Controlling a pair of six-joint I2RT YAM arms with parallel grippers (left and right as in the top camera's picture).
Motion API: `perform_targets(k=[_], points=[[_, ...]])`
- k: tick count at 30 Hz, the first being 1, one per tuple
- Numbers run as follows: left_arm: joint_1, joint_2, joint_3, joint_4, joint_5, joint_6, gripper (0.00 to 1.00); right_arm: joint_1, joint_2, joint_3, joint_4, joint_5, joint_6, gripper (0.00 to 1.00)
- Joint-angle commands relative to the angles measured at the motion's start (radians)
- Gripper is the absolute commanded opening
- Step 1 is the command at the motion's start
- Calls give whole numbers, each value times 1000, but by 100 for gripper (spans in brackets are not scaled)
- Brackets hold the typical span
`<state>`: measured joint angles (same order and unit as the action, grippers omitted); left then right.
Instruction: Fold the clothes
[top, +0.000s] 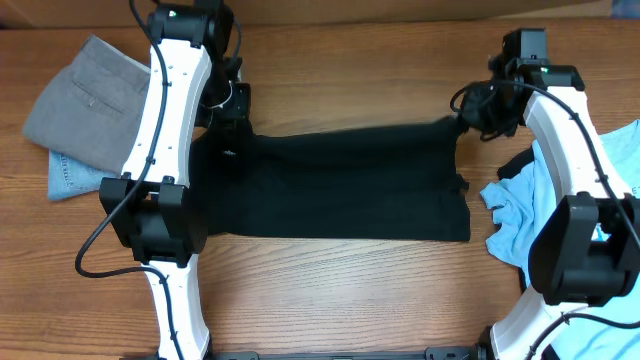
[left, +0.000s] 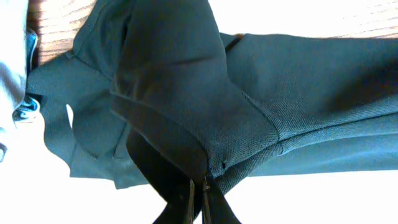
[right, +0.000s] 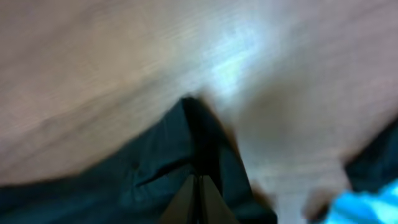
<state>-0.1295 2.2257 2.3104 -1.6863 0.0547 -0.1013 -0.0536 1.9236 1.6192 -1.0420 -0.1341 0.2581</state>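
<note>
The clothes here are chiefly a black T-shirt (top: 340, 185), spread as a wide band across the middle of the table. My left gripper (top: 232, 130) is shut on its far left corner; in the left wrist view the jaws (left: 198, 185) pinch a bunched fold of black cloth (left: 180, 93) that hangs toward the camera. At the shirt's far right corner my right gripper (top: 462, 122) is shut on the edge. The blurred right wrist view shows those jaws (right: 199, 180) closed on dark fabric (right: 143, 180) over the wooden table. No logo or text shows.
Grey trousers (top: 85, 100) lie at the back left over a blue denim piece (top: 65, 178). A light blue garment (top: 530, 210) is heaped at the right under the right arm. The wooden table (top: 350, 290) shows bare in front of the shirt.
</note>
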Motion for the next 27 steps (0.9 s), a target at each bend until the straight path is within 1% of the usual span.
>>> perform_targets(k=[1, 5, 13, 17, 20, 24, 27], points=[[-5, -16, 4, -4, -6, -4, 6, -6, -10, -2, -43, -1, -9, 4], [-6, -16, -54, -4, 24, 1, 5, -6, -10, -2, -96, -1, -24, 4], [-23, -62, -318, -4, 27, 2, 5, -6, -10, -12, -178, 3, -27, 4], [-41, -106, -388, -4, -17, 5, 4, -6, -10, -40, -206, 3, -27, 4], [-48, -124, -443, -3, -37, 6, 6, -6, -10, -58, -237, 3, -27, 4], [-48, -124, -502, 49, -32, 11, 6, -6, -8, -63, -285, 4, -27, 4], [-48, -124, -538, 83, -19, 11, 6, -6, -8, -65, -334, 43, -26, 4]])
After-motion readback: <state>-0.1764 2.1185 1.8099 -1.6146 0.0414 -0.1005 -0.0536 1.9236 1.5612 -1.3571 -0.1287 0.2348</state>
